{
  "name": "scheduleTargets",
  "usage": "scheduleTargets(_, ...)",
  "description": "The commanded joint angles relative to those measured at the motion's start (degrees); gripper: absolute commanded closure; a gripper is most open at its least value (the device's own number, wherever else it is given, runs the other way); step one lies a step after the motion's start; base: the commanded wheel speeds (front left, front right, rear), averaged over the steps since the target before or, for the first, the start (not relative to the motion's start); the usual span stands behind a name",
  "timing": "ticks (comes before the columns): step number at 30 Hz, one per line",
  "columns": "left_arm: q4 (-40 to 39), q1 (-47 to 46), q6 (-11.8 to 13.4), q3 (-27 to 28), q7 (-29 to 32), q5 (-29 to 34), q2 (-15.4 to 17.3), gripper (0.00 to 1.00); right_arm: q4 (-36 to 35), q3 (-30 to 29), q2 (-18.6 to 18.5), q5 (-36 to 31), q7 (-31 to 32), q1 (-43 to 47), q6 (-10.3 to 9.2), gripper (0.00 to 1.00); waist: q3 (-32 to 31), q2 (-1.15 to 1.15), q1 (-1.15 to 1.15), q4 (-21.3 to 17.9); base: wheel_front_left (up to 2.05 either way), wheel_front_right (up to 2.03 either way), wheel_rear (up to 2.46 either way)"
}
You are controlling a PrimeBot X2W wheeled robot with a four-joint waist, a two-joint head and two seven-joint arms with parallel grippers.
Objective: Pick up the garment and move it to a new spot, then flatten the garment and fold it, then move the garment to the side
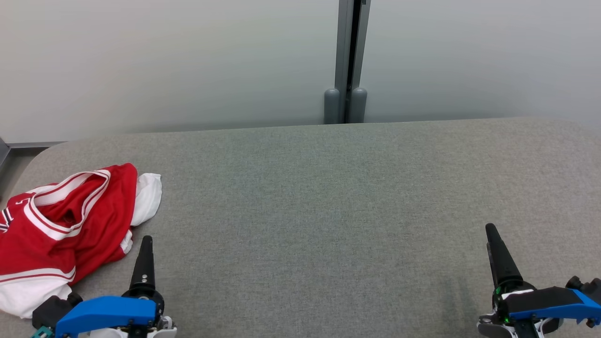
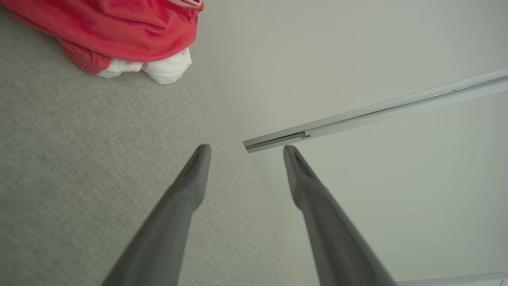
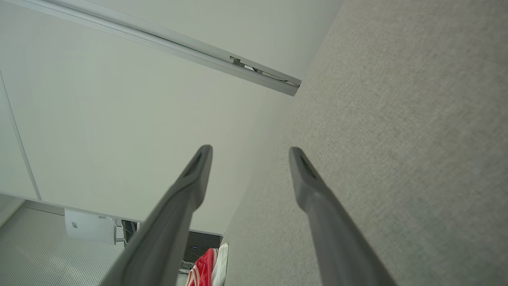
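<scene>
A crumpled red and white garment (image 1: 61, 225) with striped trim lies at the left edge of the grey fabric surface (image 1: 319, 211). Its red and white edge (image 2: 131, 43) fills the upper left of the left wrist view, and a small piece of it (image 3: 208, 268) peeks in at the bottom of the right wrist view. My left gripper (image 1: 146, 244) hovers just right of the garment, open (image 2: 246, 153), holding nothing. Far off at the lower right, my right gripper (image 1: 490, 232) is open too (image 3: 250, 155), with nothing between its fingers.
A pale wall rises behind the surface, with a grey vertical post (image 1: 348, 61) at its middle. The surface's rounded left corner (image 1: 42, 155) drops to the floor. A white panel shows high up beyond the end of the wall.
</scene>
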Motion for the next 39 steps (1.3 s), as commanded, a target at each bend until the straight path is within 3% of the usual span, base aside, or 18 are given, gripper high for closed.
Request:
scheduleTargets(1,-1.0,-0.8,0.4,-0.6,-0.6,2.4,0.6,0.0,-1.2,0.2,-0.3,-2.6,-0.5,-0.5,0.32,0.0,0.0,0.0,0.0,0.0,0.0,0.0,0.0)
scheduleTargets(13,-1.3,-0.7,2.1,-4.6,-3.3,17.0,2.8,0.0,-1.7,0.9,-0.4,-17.7,-3.2,-0.2,0.37,0.0,0.0,0.0,0.0,0.0,0.0,0.0,0.0)
scheduleTargets(39,-1.5,0.4,4.1,-9.3,-8.1,36.3,5.0,0.0,-0.5,2.1,-0.6,-38.6,-7.0,0.1,0.46,0.0,-0.3,0.0,0.0,0.0,0.0,0.0,0.0)
